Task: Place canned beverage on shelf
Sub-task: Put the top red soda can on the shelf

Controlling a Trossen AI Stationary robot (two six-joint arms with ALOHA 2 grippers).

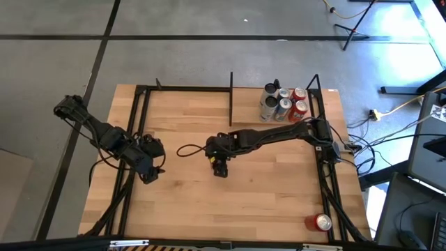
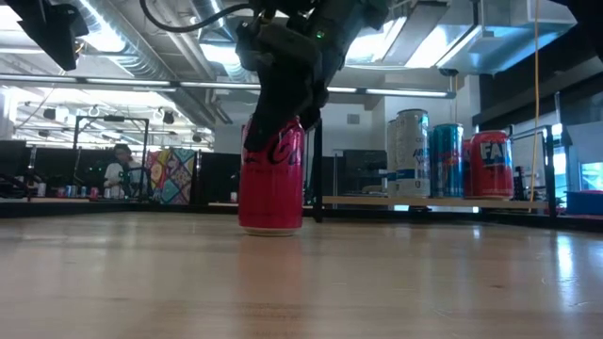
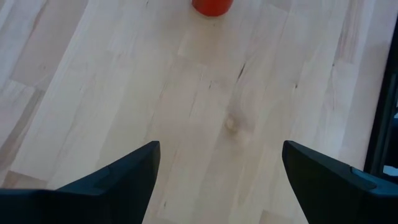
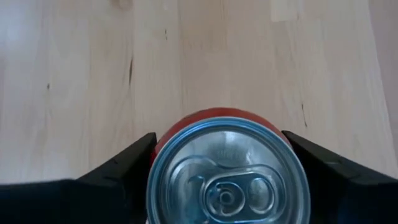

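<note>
Right fingers: my two dark fingers (image 4: 118,165) sit either side of the red can (image 4: 227,177), spread apart and flanking its sides; I cannot tell whether they touch it.
Right gripper: my right gripper (image 1: 220,167) is low over the middle of the table (image 1: 181,202), straight above the can, which stands upright on the wood in the low view (image 2: 272,179).
Can top: silver lid with the pull tab facing up at my wrist camera.
Right arm: stretched in from the right side, across the front of the shelf.
Left fingers: my left gripper (image 3: 221,177) is wide open over bare wood, a bit of the red can showing ahead of it (image 3: 212,6).
Left arm: parked at the left side of the table, gripper (image 1: 150,174) well apart from the can.
Shelf: the small wooden shelf (image 1: 247,111) with black rods is at the table's far right corner, well apart from the can I am on.
Shelf contents: a cluster of cans (image 1: 283,102) stands there, silver and red ones touching.
Stray can: another red can (image 1: 321,222) lies near the table's near right corner.
</note>
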